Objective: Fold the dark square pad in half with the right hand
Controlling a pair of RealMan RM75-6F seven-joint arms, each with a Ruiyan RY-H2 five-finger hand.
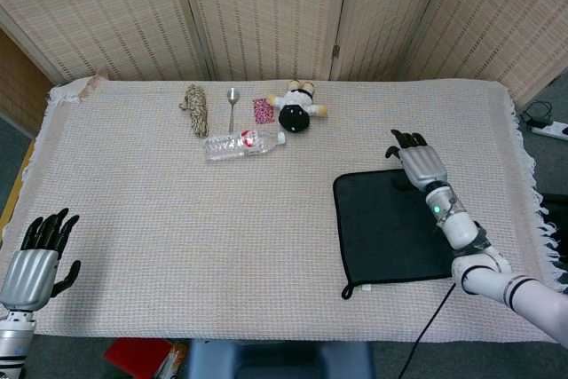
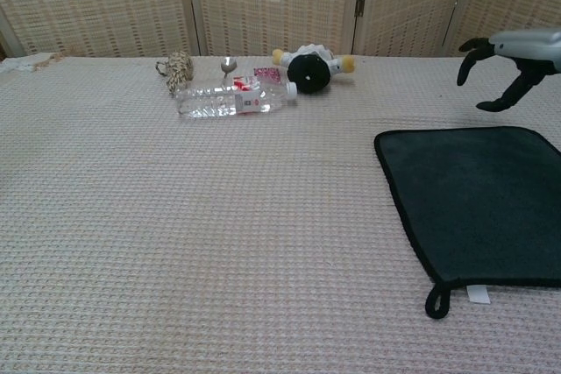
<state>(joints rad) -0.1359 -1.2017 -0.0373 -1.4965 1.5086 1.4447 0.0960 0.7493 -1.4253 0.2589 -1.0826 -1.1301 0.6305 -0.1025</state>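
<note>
The dark square pad [image 1: 386, 226] [image 2: 482, 203] lies flat and unfolded on the right side of the table, its hanging loop [image 1: 348, 290] [image 2: 436, 300] at the near left corner. My right hand [image 1: 417, 159] [image 2: 513, 54] hovers above the pad's far edge, fingers apart and bent downward, holding nothing. Its forearm crosses over the pad's right part in the head view. My left hand [image 1: 34, 255] rests open at the table's near left edge, far from the pad, and does not show in the chest view.
Along the far side lie a rope bundle [image 1: 195, 109], a spoon [image 1: 232, 106], a pink packet [image 1: 263, 110], a plush toy [image 1: 296, 107] and a water bottle [image 1: 242, 143] on its side. The woven tablecloth [image 1: 177, 228] covers the table.
</note>
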